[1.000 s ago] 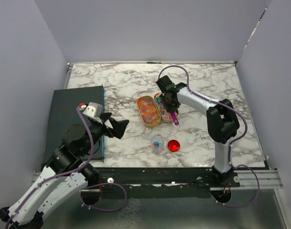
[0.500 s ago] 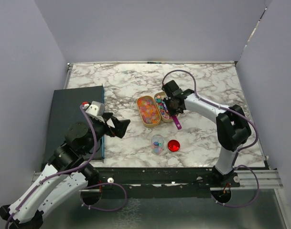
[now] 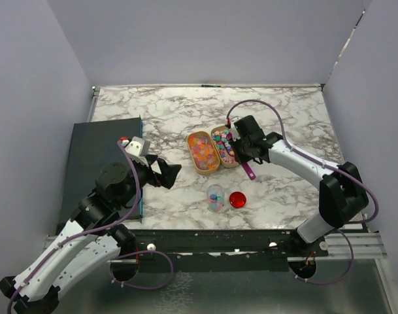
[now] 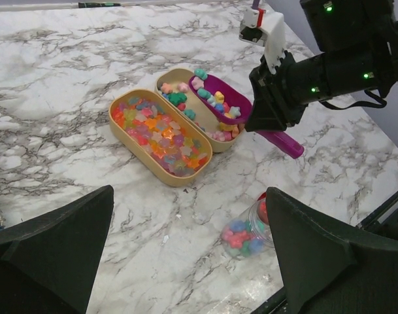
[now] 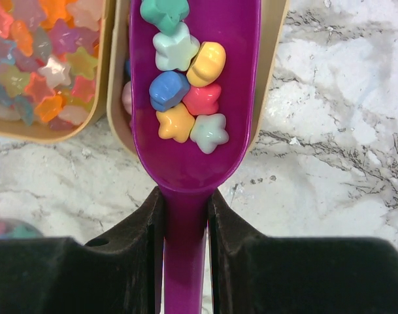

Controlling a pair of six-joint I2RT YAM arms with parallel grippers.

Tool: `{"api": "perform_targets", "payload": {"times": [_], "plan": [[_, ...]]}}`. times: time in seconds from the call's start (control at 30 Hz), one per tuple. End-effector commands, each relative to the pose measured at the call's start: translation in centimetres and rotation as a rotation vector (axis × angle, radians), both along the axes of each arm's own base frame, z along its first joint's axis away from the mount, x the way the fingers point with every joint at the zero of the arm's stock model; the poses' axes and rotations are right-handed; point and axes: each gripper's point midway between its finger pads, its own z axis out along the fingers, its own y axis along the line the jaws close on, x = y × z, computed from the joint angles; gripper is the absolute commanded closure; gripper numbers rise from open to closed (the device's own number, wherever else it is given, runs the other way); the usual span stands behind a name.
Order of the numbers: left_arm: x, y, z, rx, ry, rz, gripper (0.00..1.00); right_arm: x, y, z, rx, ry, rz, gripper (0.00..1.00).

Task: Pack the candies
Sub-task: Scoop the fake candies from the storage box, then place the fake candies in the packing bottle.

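Over the right-hand tan oval tray (image 5: 272, 65), the purple plastic scoop (image 5: 185, 163) hangs loaded, with a small heap of pastel star-shaped candies (image 5: 185, 91) in its bowl. More candies fill this tray and the second tan oval tray (image 4: 153, 167), which touches it on the robot's left.

- Right gripper (image 5: 184, 216): pinching the scoop's handle, one black finger on each side, close behind the bowl.
- Scoop's long axis, top view: bowl end points far and toward the robot's left; the handle tip trails near and to the right.
- Small clear round jar (image 3: 215, 196): stands on the marble near the front edge, partly filled with candies. The shiny red round lid (image 3: 237, 199) lies just beside it on the robot's right, so the jar looks open.
- Key relation: from the scoop bowl, the jar lies toward the near edge and slightly left, that is, behind the bowl's open tip. Judgement: the scoop must be drawn back and swung round so the tip, not the handle, comes over the jar mouth, and kept level until there.
- Left gripper (image 3: 167, 173): fingers spread wide and holding nothing, beside the dark blue mat (image 3: 97, 157), left of the jar and about as near to it as the right gripper. Judgement: free to steady the jar.
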Motion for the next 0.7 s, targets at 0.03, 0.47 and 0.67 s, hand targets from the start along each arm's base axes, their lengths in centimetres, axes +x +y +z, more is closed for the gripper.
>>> {"api": "perform_targets", "payload": {"times": [0.03, 0.47, 0.67], "plan": [[-0.1, -0.7, 0.2, 0.000, 0.002, -0.034, 0.01, -0.5, 1.1, 3.8, 0.089, -0.135, 0.153, 0.99], [-0.7, -3.2, 2.5, -0.044, 0.030, -0.150, 0.01, -7.6, 4.0, 10.2, 0.294, -0.285, 0.560, 0.99], [-1.0, -4.5, 3.8, -0.063, 0.043, -0.214, 0.01, -10.1, 4.2, 10.4, 0.242, -0.254, 0.635, 0.99]]}}
